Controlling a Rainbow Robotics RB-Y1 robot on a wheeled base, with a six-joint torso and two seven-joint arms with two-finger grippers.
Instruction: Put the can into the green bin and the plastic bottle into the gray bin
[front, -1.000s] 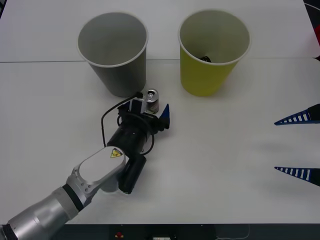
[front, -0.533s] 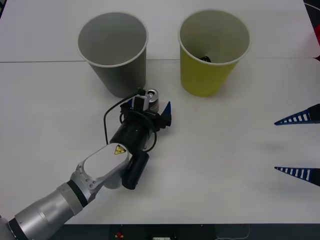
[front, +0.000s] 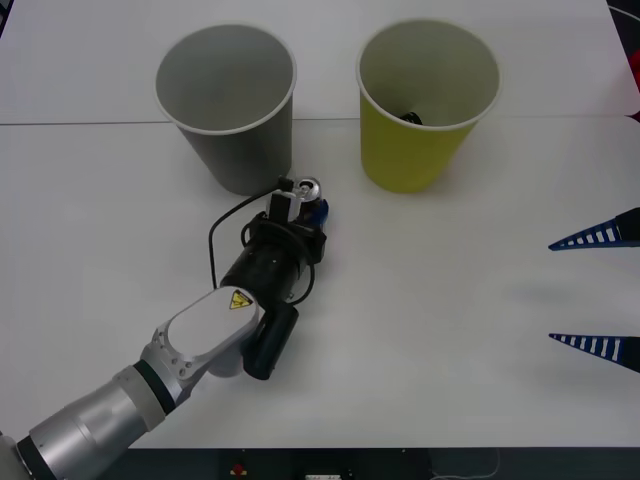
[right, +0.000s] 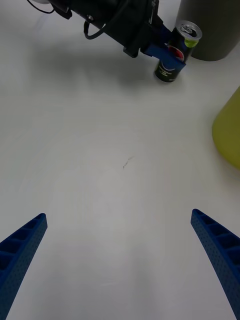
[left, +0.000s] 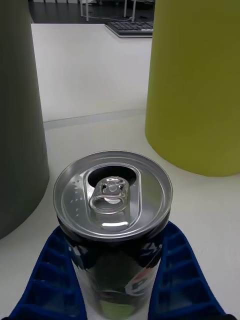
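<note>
The left gripper (front: 306, 205) is clamping the can (front: 308, 196) between its blue ribbed fingers (left: 50, 280), one pressing against each side of the dark body. The can is standing upright on the white table (front: 450, 330), silver top and pull tab facing up, with red and white marks showing on its side in the right wrist view (right: 175, 52). It is sitting just near of the gray bin (front: 228, 105), close to that bin's right side, and to the left of the green bin (front: 425, 100). Both bins are standing upright at the far part of the table, gray on the left and green on the right, with a gap between them. A small dark object is lying inside the green bin; what it is cannot be told. The right gripper (front: 598, 292) is hovering at the right edge of the table, well apart from the can, its two fingers spread wide and gripping nothing.
</note>
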